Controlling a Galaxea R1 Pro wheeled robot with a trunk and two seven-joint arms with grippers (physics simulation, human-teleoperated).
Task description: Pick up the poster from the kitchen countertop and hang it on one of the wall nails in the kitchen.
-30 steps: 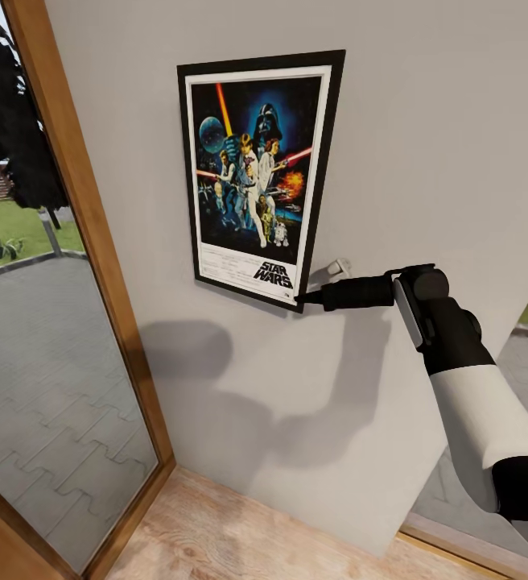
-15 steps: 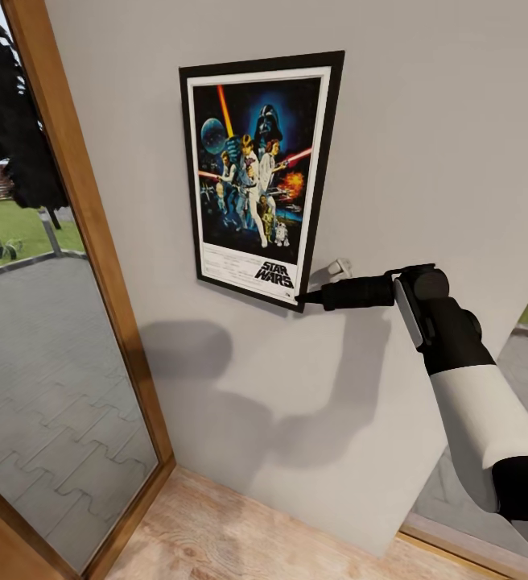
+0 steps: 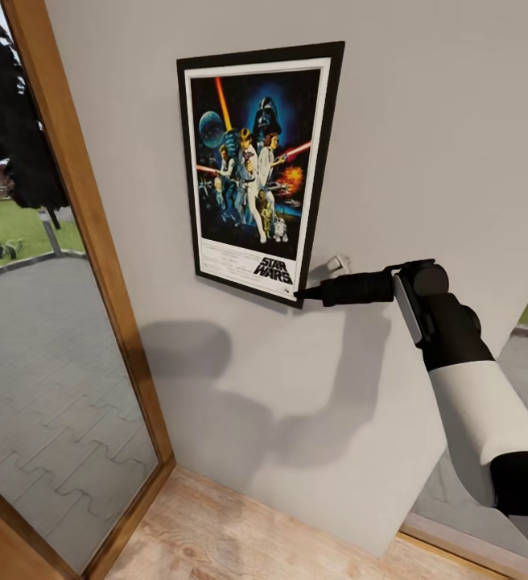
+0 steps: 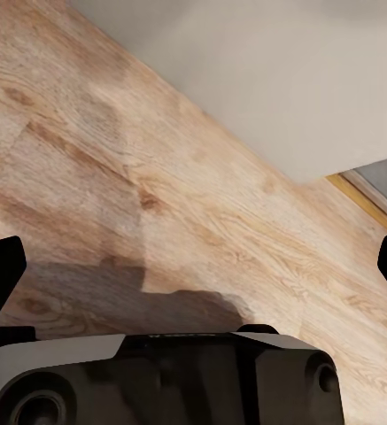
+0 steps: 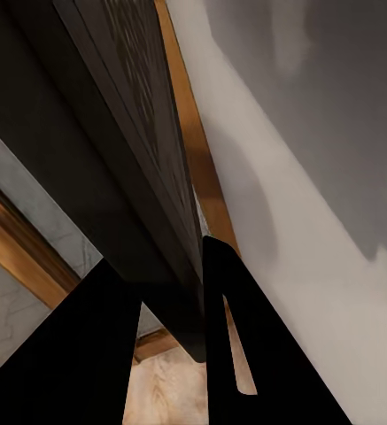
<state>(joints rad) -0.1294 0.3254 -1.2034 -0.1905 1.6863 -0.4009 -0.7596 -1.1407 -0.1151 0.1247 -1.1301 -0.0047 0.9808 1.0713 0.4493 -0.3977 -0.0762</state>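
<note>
**Poster pinched at lower corner, held flat to wall**

Jaws of the right gripper (image 3: pixel 300 296) are clenched on the poster (image 3: pixel 256 169), at its lower corner on the side nearest the arm; in the right wrist view the two dark fingers (image 5: pixel 237 354) straddle the black frame edge (image 5: pixel 131 159). Left gripper (image 4: pixel 193 266) points at the wood floor (image 4: pixel 158 177), jaws spread wide, grasping nothing.

Poster sits up against the grey wall (image 3: pixel 425 145), long axis vertical, top leaning slightly toward the window frame (image 3: pixel 79 201). It lies above and to the left of the right jaws, so the whole sheet stands up from a single corner grip. Right arm is the one on it; the left is well apart, down low.

A small pale fitting (image 3: pixel 338 264) juts from the wall just beside the gripped corner; cannot tell if it is a nail. No nail visible behind the poster's top edge, so whether it is hooked yet can't be judged. Likely step: settling the top onto a nail, then letting go. Risk: corner grip lets the frame swing.
</note>
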